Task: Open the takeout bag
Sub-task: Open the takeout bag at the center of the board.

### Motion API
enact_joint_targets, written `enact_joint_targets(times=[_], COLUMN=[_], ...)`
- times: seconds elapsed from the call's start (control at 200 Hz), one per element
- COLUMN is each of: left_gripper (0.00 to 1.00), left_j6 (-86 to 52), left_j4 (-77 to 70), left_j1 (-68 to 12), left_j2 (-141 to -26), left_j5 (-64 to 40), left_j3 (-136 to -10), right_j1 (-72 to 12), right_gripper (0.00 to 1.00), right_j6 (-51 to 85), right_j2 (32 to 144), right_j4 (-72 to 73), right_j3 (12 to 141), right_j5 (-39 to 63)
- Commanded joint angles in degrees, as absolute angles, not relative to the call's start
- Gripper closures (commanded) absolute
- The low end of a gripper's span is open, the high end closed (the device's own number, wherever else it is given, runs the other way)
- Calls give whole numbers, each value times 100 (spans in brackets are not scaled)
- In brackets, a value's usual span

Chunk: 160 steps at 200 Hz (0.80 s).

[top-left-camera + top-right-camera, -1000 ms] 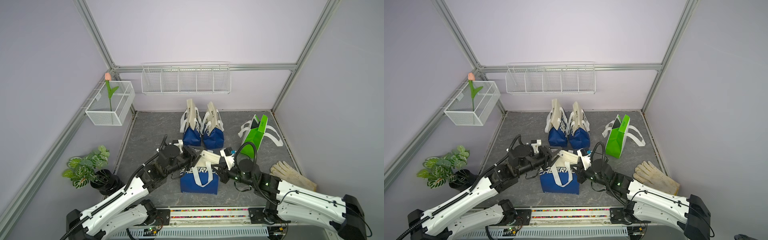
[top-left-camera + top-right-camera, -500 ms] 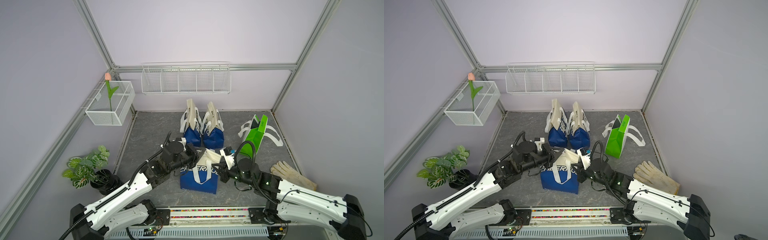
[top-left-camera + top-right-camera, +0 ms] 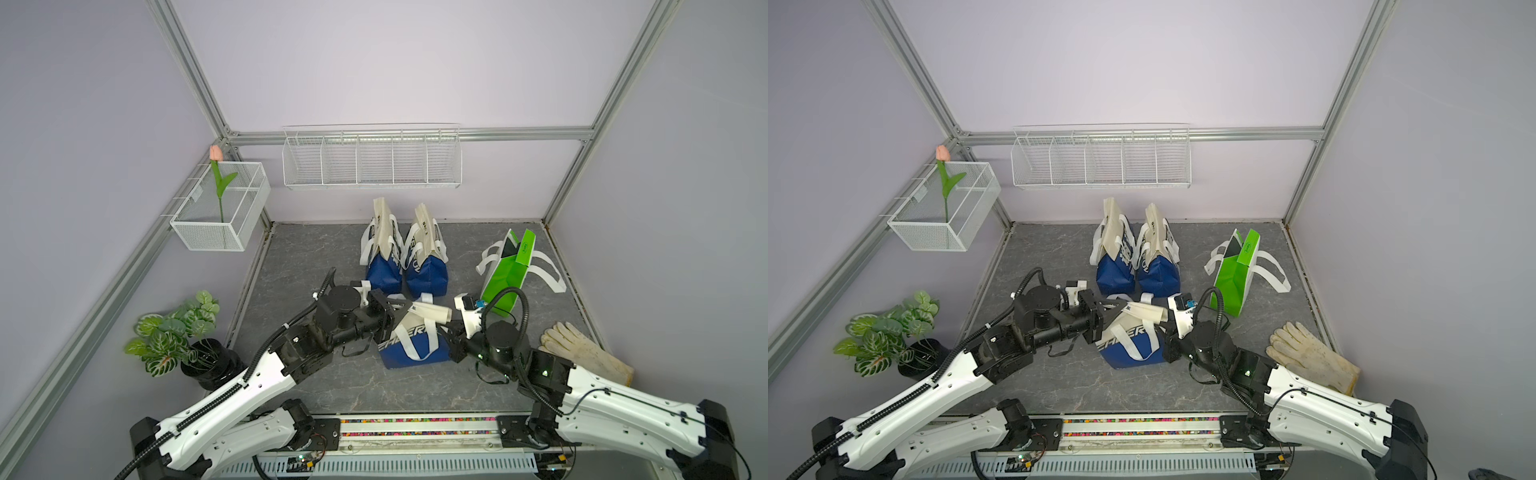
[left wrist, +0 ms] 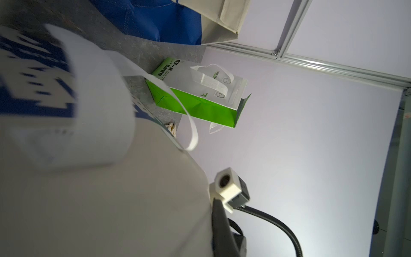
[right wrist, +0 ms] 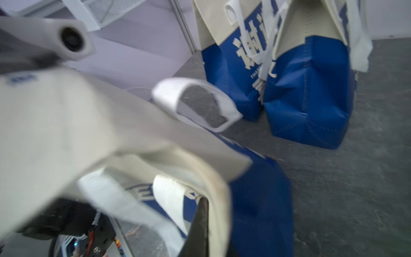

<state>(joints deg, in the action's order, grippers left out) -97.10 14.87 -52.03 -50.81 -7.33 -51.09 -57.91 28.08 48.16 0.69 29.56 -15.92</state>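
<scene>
Since one second ago, the left gripper [image 3: 404, 312] has stayed nearly in place at the takeout bag [image 3: 415, 353]. It has pressed its jaws together on the beige top edge, at the end nearer the left arm. The right gripper [image 3: 449, 326] has moved to the right, pinching the opposite end of that edge.

Both arms reach in from the front rail and meet over the bag. The bag stands on the grey tabletop [image 3: 332, 386] at front centre, blue base down. Its beige top is drawn taut between the two grippers in both top views. One white handle loop [image 3: 409, 345] hangs down the bag's front face. Whether the mouth has parted cannot be determined.

In the left wrist view, beige fabric [image 4: 111, 200] fills much of the picture and a dark finger shows at the bottom centre. In the right wrist view, one dark finger [image 5: 199, 224] lies against the curled beige rim [image 5: 219, 191].

A pair of pale work gloves [image 3: 582, 353] lies to the right of the bag, near the side wall. A potted plant [image 3: 174, 336] stands off the tabletop's left edge.

Two closed blue-and-beige bags [image 3: 405, 262] stand side by side, touching, just behind the takeout bag. A green bag [image 3: 509, 270] stands to their right, apart from them.

A white mesh basket [image 3: 216, 232] holding a tulip [image 3: 215, 153] hangs on the left wall. A wire rack [image 3: 370, 166] is mounted on the back wall.
</scene>
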Motion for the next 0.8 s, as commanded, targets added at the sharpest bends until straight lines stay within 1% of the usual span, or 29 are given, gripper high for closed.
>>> enact_joint_targets(times=[0.0, 0.035, 0.095, 0.13, 0.14, 0.165, 0.205, 0.265, 0.29, 0.445, 0.58, 0.6, 0.63, 0.645, 0.695, 0.795], left_gripper=[100, 100, 100, 100, 100, 100, 100, 100, 100, 100, 100, 100, 100, 100, 100, 100], left_j6=[-9954, -9954, -9962, -9968, -9969, -9961, -9924, -9844, -9805, -9604, -9529, -9529, -9512, -9512, -9497, -9502], left_j4=[1030, 1056, 1038, 1046, 1052, 1068, 1079, 1156, 1182, 1395, 1511, 1525, 1543, 1541, 1542, 1512], left_j1=[-5173, -5164, -5172, -5168, -5166, -5168, -5163, -5163, -5163, -5140, -5101, -5098, -5095, -5096, -5083, -5087], left_j2=[-4814, -4837, -4861, -4891, -4905, -4921, -4981, -5028, -5042, -5054, -5072, -5083, -5087, -5088, -5104, -5123], left_j5=[-569, -592, -644, -678, -688, -701, -746, -771, -770, -671, -674, -678, -677, -684, -681, -690], left_j3=[-5275, -5240, -5141, -5112, -5101, -5100, -5098, -5157, -5175, -5310, -5395, -5403, -5428, -5436, -5456, -5484], right_j1=[-5708, -5786, -6000, -6212, -6286, -6458, -6688, -6931, -7037, -7597, -7695, -7695, -7693, -7693, -7699, -7699], right_gripper=[92, 84, 59, 44, 41, 37, 33, 18, 14, 10, 6, 5, 0, 2, 11, 12], right_j6=[2815, 2781, 2636, 2538, 2502, 2439, 2358, 2280, 2226, 1917, 1702, 1649, 1606, 1572, 1419, 1125], right_j2=[4824, 4717, 4587, 4524, 4508, 4488, 4515, 4703, 4824, 5850, 6818, 6949, 7158, 7249, 7525, 7881], right_j4=[-737, -895, -1459, -1858, -1963, -2265, -2788, -3620, -3951, -5651, -6632, -6719, -6841, -6898, -6973, -6892], right_j3=[2804, 2925, 3334, 3610, 3708, 3927, 4328, 4970, 5333, 6806, 8072, 8227, 8456, 8557, 8825, 9156], right_j5=[-1776, -1840, -2021, -2268, -2347, -2541, -2795, -3047, -3145, -3884, -4216, -4257, -4346, -4376, -4496, -4764])
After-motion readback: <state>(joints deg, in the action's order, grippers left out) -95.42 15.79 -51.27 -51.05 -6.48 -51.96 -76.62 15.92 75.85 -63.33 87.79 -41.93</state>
